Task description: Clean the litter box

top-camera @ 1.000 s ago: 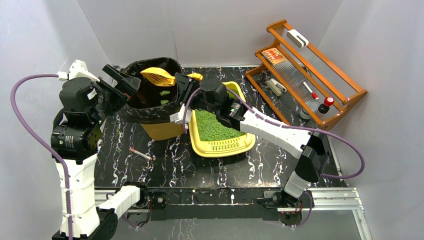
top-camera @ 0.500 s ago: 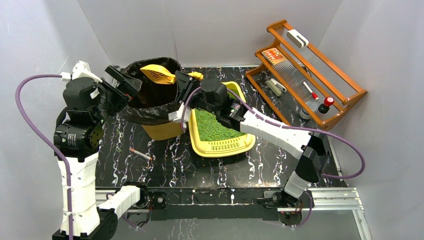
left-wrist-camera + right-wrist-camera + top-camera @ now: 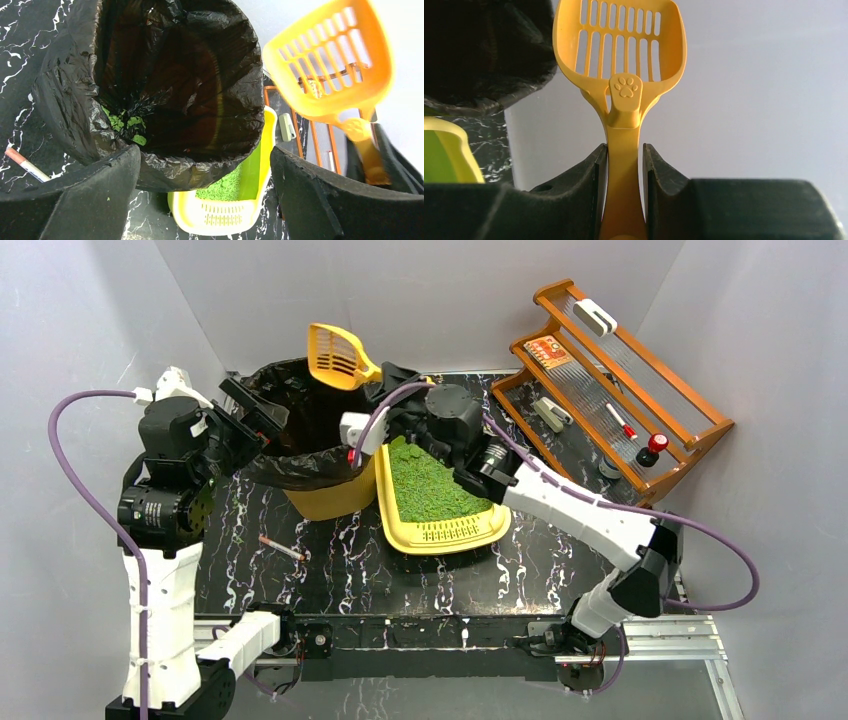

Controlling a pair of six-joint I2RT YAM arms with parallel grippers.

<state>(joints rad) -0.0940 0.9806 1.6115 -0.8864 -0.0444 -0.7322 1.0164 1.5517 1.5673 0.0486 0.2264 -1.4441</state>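
Top view: the right gripper [image 3: 392, 380], closed narrowly on the orange scoop's [image 3: 335, 352] handle, hangs over the litter box's [image 3: 440, 536] far end. The box lies toward 5 o'clock from it on the worktop [image 3: 340, 575], long axis roughly 12-to-6, just beside the bag-lined bin [image 3: 300, 465]. The left gripper [image 3: 245, 408], wide and empty, sits at the bin's 9 o'clock, farther off.
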